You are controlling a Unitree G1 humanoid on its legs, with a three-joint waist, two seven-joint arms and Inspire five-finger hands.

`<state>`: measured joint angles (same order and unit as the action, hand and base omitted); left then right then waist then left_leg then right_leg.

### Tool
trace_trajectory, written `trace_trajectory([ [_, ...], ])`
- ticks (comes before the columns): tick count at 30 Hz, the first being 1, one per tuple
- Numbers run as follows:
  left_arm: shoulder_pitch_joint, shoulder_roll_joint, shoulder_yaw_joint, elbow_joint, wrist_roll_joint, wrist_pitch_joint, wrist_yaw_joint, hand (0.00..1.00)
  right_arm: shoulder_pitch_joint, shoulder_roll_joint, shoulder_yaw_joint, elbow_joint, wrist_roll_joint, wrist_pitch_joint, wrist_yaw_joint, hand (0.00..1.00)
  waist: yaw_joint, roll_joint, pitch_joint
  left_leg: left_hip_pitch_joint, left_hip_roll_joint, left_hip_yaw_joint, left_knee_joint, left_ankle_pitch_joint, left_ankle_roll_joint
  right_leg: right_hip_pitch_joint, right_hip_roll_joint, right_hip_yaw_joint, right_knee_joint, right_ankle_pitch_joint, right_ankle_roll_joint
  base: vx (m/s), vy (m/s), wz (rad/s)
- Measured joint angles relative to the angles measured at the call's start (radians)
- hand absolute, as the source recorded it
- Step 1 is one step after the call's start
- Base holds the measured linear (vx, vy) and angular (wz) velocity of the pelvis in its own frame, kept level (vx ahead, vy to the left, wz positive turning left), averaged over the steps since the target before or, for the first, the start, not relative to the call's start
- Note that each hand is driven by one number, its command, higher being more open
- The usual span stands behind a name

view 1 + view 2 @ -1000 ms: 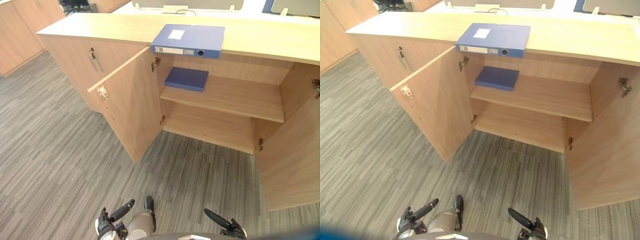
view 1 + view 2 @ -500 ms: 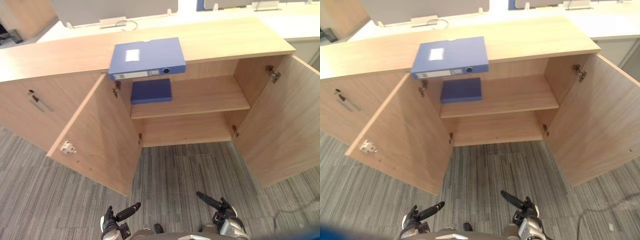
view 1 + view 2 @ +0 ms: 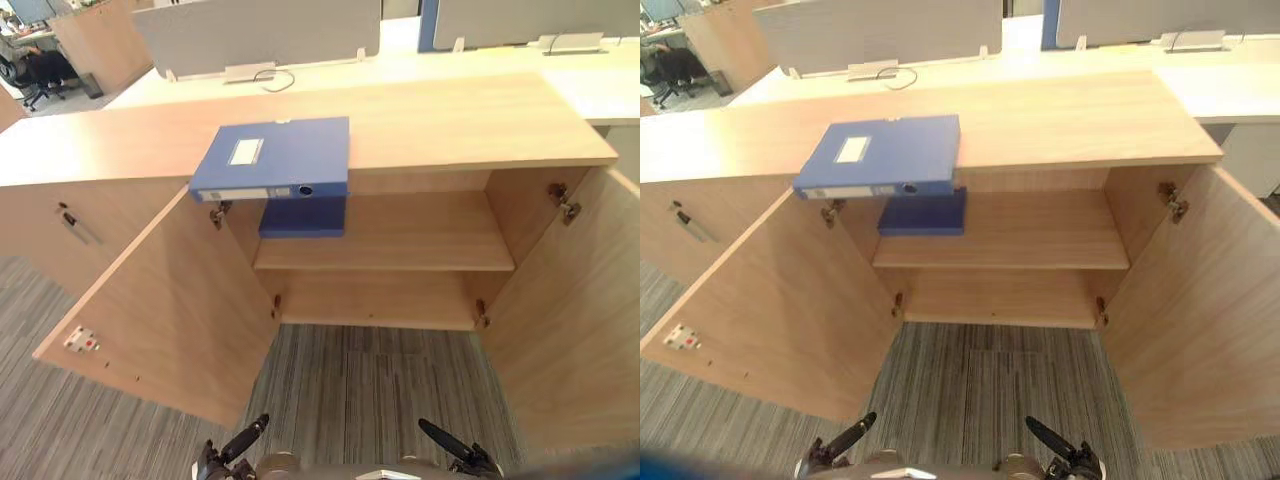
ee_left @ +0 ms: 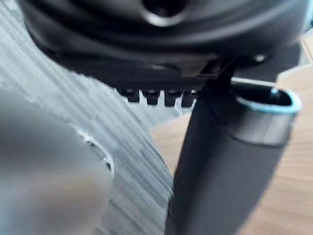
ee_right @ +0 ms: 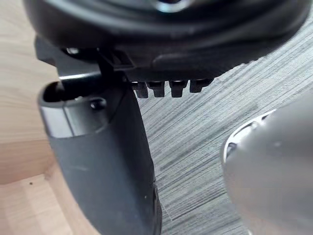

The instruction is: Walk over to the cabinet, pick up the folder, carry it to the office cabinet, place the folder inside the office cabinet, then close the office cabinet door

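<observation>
A blue box folder point(image 3: 272, 158) lies flat on the wooden cabinet top point(image 3: 450, 125), its spine overhanging the front edge above the open compartment. Below it, a second blue folder point(image 3: 303, 218) lies on the inner shelf point(image 3: 420, 240) at the left. Both cabinet doors stand open: the left door point(image 3: 170, 310) and the right door point(image 3: 580, 330). My left hand point(image 3: 240, 443) and right hand point(image 3: 450, 447) hang low over the carpet, well short of the cabinet, open and holding nothing. Each wrist view shows its own thumb, the left thumb point(image 4: 220, 166) and the right thumb point(image 5: 107, 161), over carpet and wood.
Grey striped carpet point(image 3: 370, 370) runs between me and the cabinet. A closed cabinet door with a handle point(image 3: 75, 225) is further left. Behind the cabinet are desks with grey screens point(image 3: 260, 35).
The camera has swung and come closer: the cabinet now faces me squarely with the opening centred. The folders and doors have not moved. Both hands stay low.
</observation>
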<state>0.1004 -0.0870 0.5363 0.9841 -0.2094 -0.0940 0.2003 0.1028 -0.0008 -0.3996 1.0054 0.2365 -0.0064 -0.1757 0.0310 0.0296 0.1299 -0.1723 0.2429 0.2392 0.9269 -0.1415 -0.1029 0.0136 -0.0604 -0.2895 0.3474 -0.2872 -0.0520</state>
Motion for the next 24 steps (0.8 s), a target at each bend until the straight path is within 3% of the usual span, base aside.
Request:
trace_trajectory([
  [3,-0.004,0.001,-0.011,-0.026,0.004,0.0,-0.004,1.0,0.0,0.0,0.0,-0.008,0.0,0.006,-0.005,1.0,0.018,-0.01,0.005,-0.071,-0.012,0.054,0.03,-0.021,0.009,0.07,-0.005,0.003,-0.062,0.004,-0.001,0.3,-0.012,-0.08],
  [6,-0.004,-0.001,-0.015,-0.046,0.02,0.0,-0.004,1.0,-0.018,0.001,0.008,-0.013,0.0,0.006,-0.005,1.0,0.025,-0.026,0.018,-0.089,-0.091,0.095,-0.179,-0.067,0.039,0.131,-0.041,0.026,-0.091,0.007,0.006,0.3,0.084,-0.2],
  [8,-0.006,0.0,-0.03,-0.047,0.046,-0.001,-0.005,1.0,-0.019,0.005,0.009,-0.024,-0.001,0.006,-0.005,1.0,0.025,-0.025,0.017,-0.078,-0.152,0.098,-0.401,-0.008,0.086,0.155,-0.059,0.03,-0.083,0.004,0.051,0.37,0.184,-0.18],
  [9,0.006,0.002,-0.051,-0.033,0.051,0.0,-0.009,1.0,-0.008,0.004,0.01,-0.04,-0.001,0.005,-0.003,1.0,0.027,0.01,-0.001,-0.067,-0.165,0.08,-0.559,0.17,0.136,0.162,-0.036,0.033,-0.074,-0.001,0.079,0.36,0.205,-0.01],
  [10,0.002,0.003,-0.049,-0.021,0.066,0.0,-0.009,1.0,-0.009,0.019,0.009,-0.039,-0.001,0.005,-0.002,1.0,0.02,-0.008,-0.016,-0.024,-0.191,0.072,-0.61,0.122,0.146,0.164,-0.055,0.046,-0.054,-0.018,0.108,0.44,0.243,0.07],
  [12,-0.006,0.018,-0.054,-0.029,0.093,0.001,-0.016,1.0,-0.013,0.05,0.01,-0.052,-0.002,0.004,-0.001,1.0,0.021,-0.038,-0.015,0.027,-0.234,0.077,-0.699,0.126,0.151,0.148,-0.096,0.053,-0.013,-0.015,0.117,0.34,0.173,0.08],
  [14,-0.005,0.022,-0.055,-0.02,0.103,0.001,-0.014,1.0,-0.022,0.065,0.014,-0.054,-0.002,0.003,0.006,1.0,0.026,-0.045,-0.02,0.064,-0.257,0.094,-0.743,0.126,0.153,0.141,-0.124,0.068,0.017,0.0,0.141,0.25,0.132,-0.27],
  [17,-0.002,0.014,-0.068,-0.016,0.104,0.007,-0.018,1.0,-0.041,0.071,0.051,-0.058,-0.003,0.003,0.02,1.0,0.044,-0.032,-0.018,0.157,-0.277,0.141,-0.826,0.127,0.155,0.064,-0.166,0.12,0.225,0.02,0.17,0.16,0.115,-0.52],
  [18,-0.004,0.016,-0.095,-0.015,0.105,0.007,-0.021,1.0,-0.049,0.068,0.069,-0.06,-0.003,0.001,0.023,1.0,0.039,-0.023,-0.014,0.188,-0.27,0.14,-0.852,0.127,0.156,0.006,-0.176,0.134,0.342,0.014,0.16,0.09,0.06,-0.33],
  [19,-0.005,0.017,-0.107,-0.014,0.106,0.007,-0.025,1.0,-0.051,0.069,0.071,-0.062,-0.003,0.0,0.024,1.0,0.039,-0.019,-0.014,0.197,-0.266,0.141,-0.862,0.127,0.156,-0.016,-0.185,0.13,0.366,-0.014,0.148,0.05,0.015,-0.18],
  [21,-0.007,0.021,-0.151,-0.007,0.113,0.005,-0.033,1.0,-0.056,0.068,0.073,-0.071,0.0,-0.008,0.022,1.0,0.036,-0.005,-0.02,0.218,-0.246,0.14,-0.898,0.135,0.142,-0.083,-0.225,0.103,0.3,-0.049,0.14,0.01,-0.053,-0.08],
  [23,-0.006,0.028,-0.159,-0.006,0.112,0.002,-0.034,1.0,-0.058,0.069,0.074,-0.066,0.002,-0.012,0.021,1.0,0.028,-0.008,-0.019,0.228,-0.243,0.125,-0.922,0.144,0.13,-0.1,-0.219,0.124,0.169,-0.037,0.154,-0.01,-0.165,0.17],
  [24,-0.005,0.042,-0.163,-0.005,0.109,-0.002,-0.034,1.0,-0.061,0.068,0.077,-0.052,0.007,-0.012,0.02,1.0,0.019,-0.035,-0.025,0.227,-0.249,0.102,-0.933,0.155,0.108,-0.097,-0.198,0.176,0.069,0.04,0.174,-0.01,-0.256,0.34],
])
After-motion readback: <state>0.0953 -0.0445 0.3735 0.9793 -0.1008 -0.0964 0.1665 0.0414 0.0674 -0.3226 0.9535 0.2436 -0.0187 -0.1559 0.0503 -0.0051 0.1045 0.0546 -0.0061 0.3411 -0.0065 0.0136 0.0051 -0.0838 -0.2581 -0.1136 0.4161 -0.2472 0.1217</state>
